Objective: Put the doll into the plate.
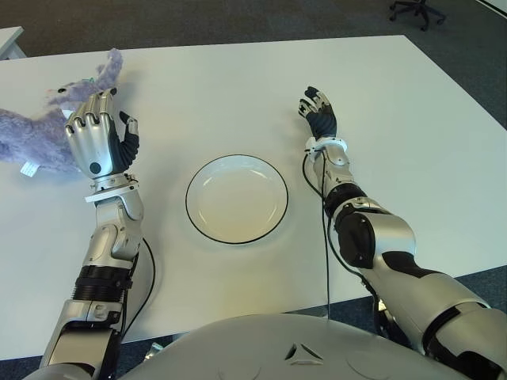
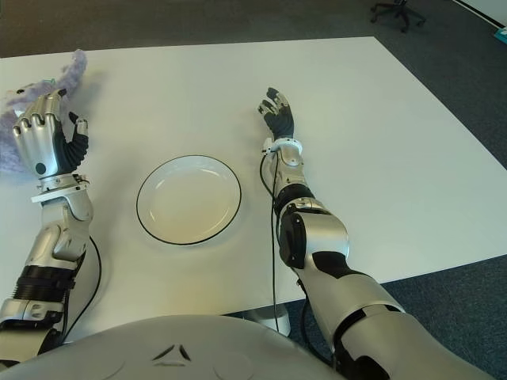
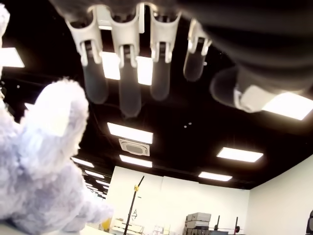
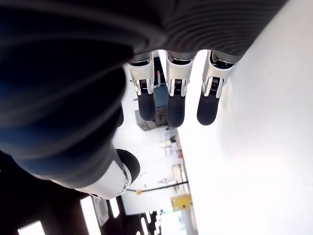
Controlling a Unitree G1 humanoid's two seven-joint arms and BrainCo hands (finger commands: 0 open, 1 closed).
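A fluffy purple doll point(image 1: 32, 131) lies on the white table point(image 1: 412, 119) at its far left edge. My left hand point(image 1: 101, 127) is raised just to the right of the doll, its back toward the camera. In the left wrist view its fingers point(image 3: 127, 83) hang loosely spread around nothing, with the doll point(image 3: 39, 166) beside them. An empty white plate point(image 1: 236, 198) with a dark rim sits in the middle of the table. My right hand point(image 1: 318, 109) shows to the right of the plate and a little beyond it, its fingers point(image 4: 173, 105) relaxed and holding nothing.
A black cable point(image 1: 325, 237) runs along my right forearm. Beyond the table, an office chair point(image 1: 416, 9) stands at the far right and the corner of another table point(image 1: 8, 39) at the far left. Dark carpet surrounds the table.
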